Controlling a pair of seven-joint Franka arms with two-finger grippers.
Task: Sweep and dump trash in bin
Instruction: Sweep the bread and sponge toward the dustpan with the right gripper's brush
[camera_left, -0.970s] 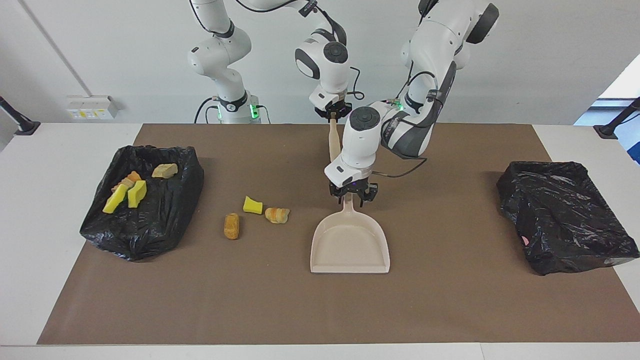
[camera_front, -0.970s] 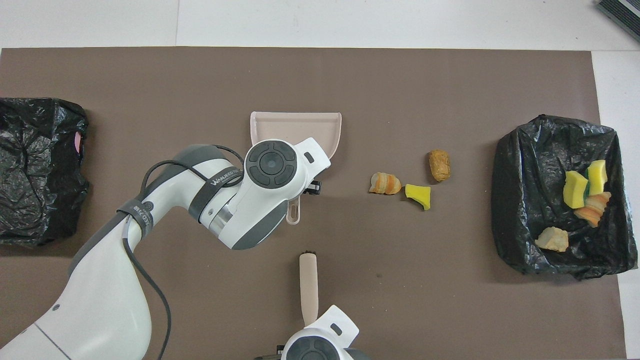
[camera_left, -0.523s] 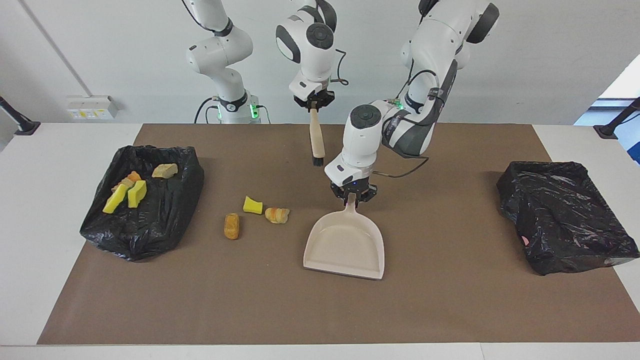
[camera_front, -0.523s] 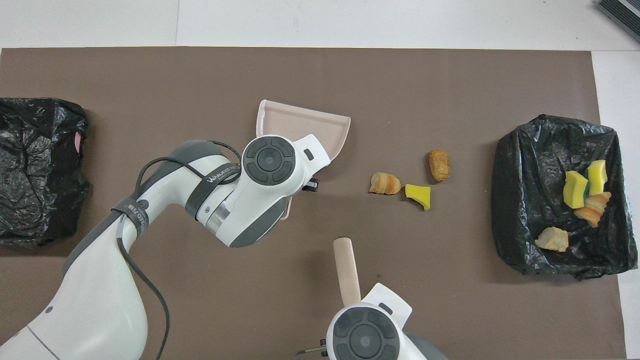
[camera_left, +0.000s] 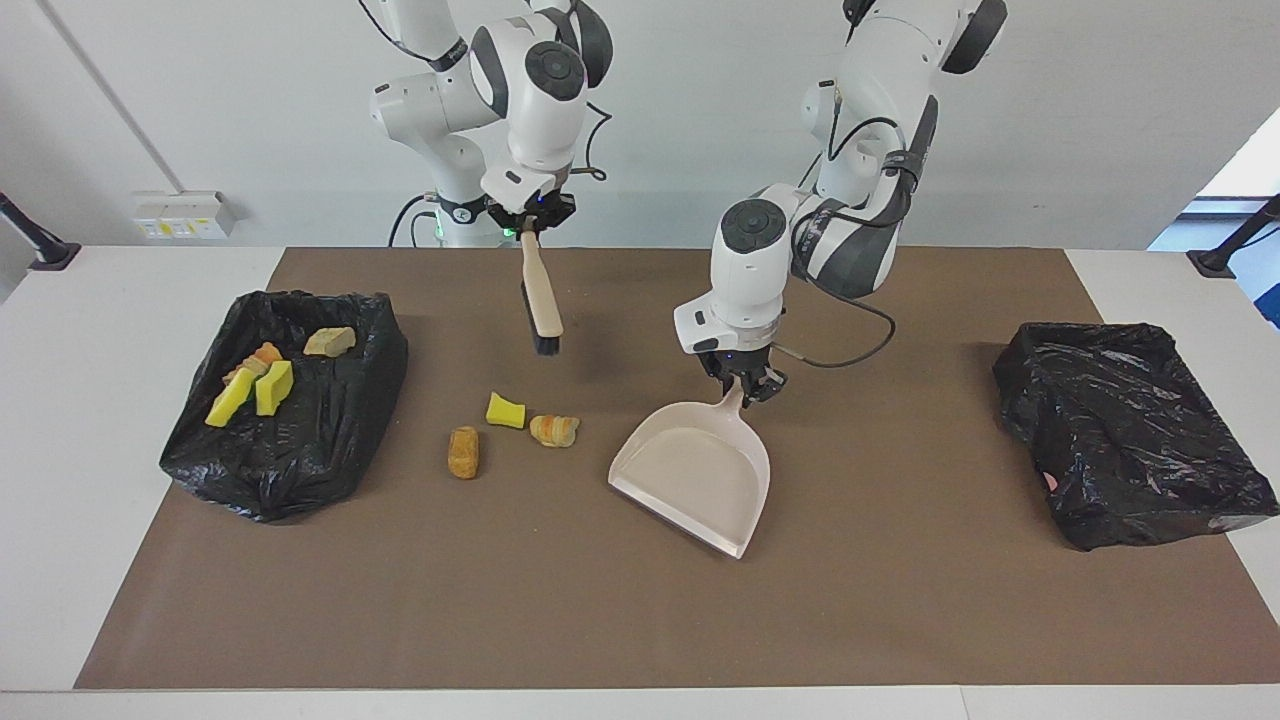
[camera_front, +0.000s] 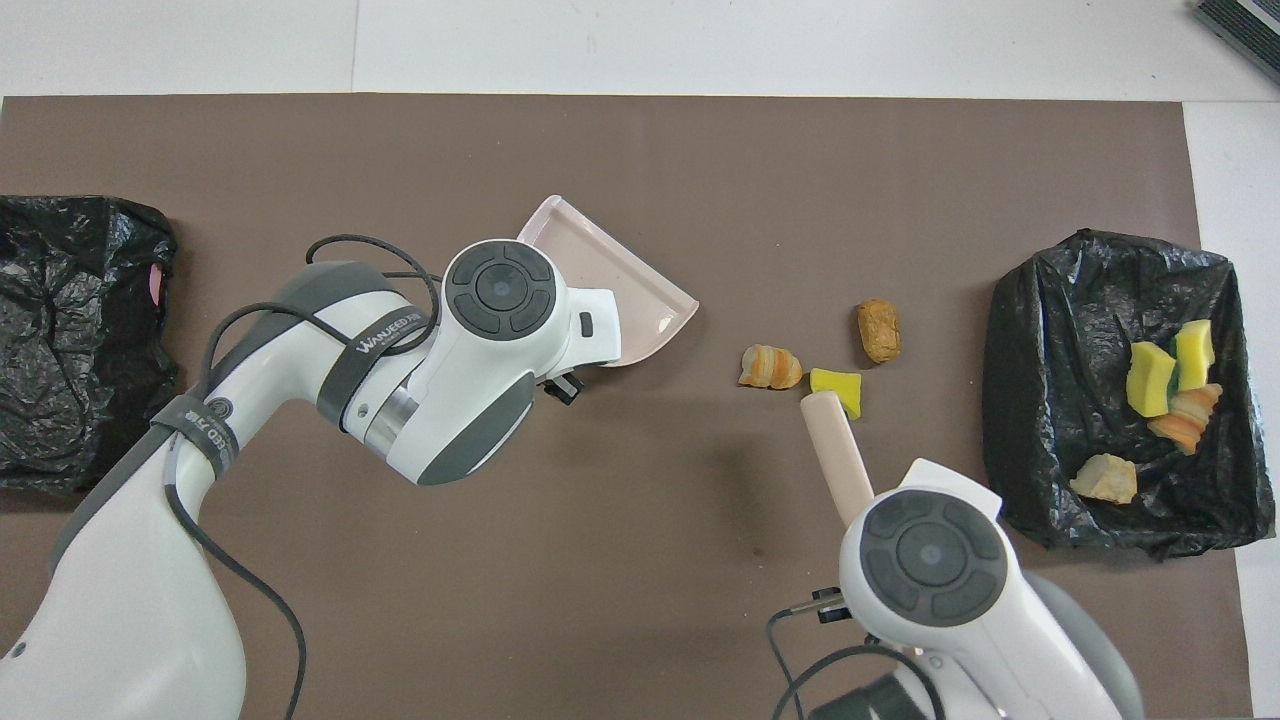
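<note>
My left claw (camera_left: 742, 385) is clamped on the handle of the beige dustpan (camera_left: 695, 475), which sits tilted near the middle of the brown mat (camera_left: 900, 620), its open mouth turned mostly toward the mat's far edge and only partly to the loose trash's side. My right claw (camera_left: 531, 218) is closed on the handle of the brush (camera_left: 541, 300), which hangs bristles down over the mat, up in the air above the patch next to the loose pieces.

Three pieces of trash lie together between the dustpan and the open bin: a yellow foam chunk (camera_left: 505, 411), a striped pastry (camera_left: 554, 430) just beside it, and a brown bread roll (camera_left: 463, 452) a little apart. The open black-lined bin (camera_left: 300, 440) at the right arm's end of the desk (camera_left: 60, 480) holds four more pieces (camera_left: 255, 380).

I see bare mat between the dustpan's lip and the pastry, and a wide open strip along the mat's edge farthest from the robots. A second black bag-covered bin (camera_left: 1130, 430) sits at the left arm's end, overhanging the mat's edge.

From overhead, a grey band on the left arm (camera_front: 390, 330) carries white lettering I cannot fully read.
</note>
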